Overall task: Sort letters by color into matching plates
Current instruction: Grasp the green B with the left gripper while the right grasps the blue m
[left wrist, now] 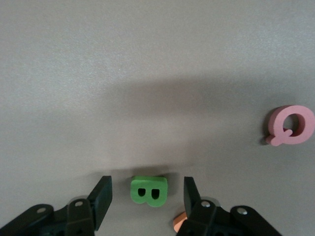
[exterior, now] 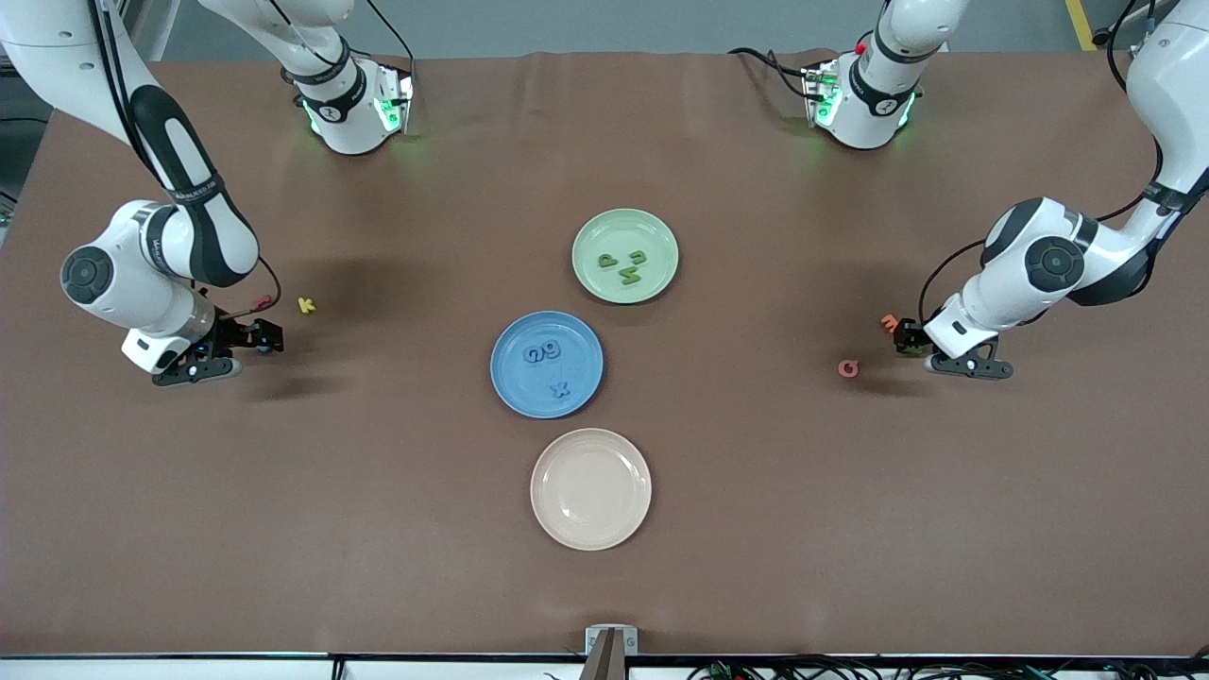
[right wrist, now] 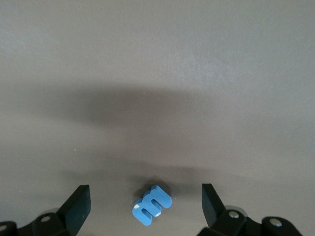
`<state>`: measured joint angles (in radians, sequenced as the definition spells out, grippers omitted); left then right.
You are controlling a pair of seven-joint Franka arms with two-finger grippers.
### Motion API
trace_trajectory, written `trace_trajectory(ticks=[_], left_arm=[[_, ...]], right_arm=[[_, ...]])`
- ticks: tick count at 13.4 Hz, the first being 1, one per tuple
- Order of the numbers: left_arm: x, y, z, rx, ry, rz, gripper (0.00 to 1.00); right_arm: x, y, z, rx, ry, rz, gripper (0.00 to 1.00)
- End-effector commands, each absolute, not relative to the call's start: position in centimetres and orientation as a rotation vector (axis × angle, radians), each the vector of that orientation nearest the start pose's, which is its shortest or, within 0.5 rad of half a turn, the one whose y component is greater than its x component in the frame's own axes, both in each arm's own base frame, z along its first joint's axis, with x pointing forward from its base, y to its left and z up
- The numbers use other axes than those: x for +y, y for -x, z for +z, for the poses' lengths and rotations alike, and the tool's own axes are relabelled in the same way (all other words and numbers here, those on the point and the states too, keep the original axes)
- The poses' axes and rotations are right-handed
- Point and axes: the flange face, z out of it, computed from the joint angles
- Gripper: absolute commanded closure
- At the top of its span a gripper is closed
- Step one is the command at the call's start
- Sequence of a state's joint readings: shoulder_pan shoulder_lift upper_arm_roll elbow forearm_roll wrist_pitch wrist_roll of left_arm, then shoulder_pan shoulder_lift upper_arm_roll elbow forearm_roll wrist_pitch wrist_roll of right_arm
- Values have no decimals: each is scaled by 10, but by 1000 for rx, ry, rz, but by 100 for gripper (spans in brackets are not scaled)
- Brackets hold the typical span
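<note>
Front view: three green foam letters [exterior: 624,265] in pale green plate [exterior: 661,229], three blue foam letters [exterior: 548,365] in speckled blue plate [exterior: 515,332]. Left pincer [left wrist: 147,195] spread around green foam B [left wrist: 148,191], right pincer [right wrist: 146,202] spread around blue foam E [right wrist: 151,205], both unplated on tabletop [exterior: 378,491]

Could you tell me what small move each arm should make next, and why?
Probably both should lower and close. The left gripper is open with the green B lying between its fingers on the table; the right gripper is open around the blue letter. Neither is gripped yet, and the green plate and blue plate hold three letters each.
</note>
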<state>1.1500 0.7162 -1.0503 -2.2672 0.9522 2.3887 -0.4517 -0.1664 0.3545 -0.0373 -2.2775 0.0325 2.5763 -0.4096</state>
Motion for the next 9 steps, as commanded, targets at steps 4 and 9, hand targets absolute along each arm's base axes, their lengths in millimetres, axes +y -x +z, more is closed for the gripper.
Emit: trace_trajectory(ticks=[4,9], left_arm=[[32,-513,174,234,3161,26,38],[31,-511,168,234,3165,45,71]], right_arm=[[-115,-502,164,-272,3112,72,0],[-113,-496,154,-274,3107,97,0]])
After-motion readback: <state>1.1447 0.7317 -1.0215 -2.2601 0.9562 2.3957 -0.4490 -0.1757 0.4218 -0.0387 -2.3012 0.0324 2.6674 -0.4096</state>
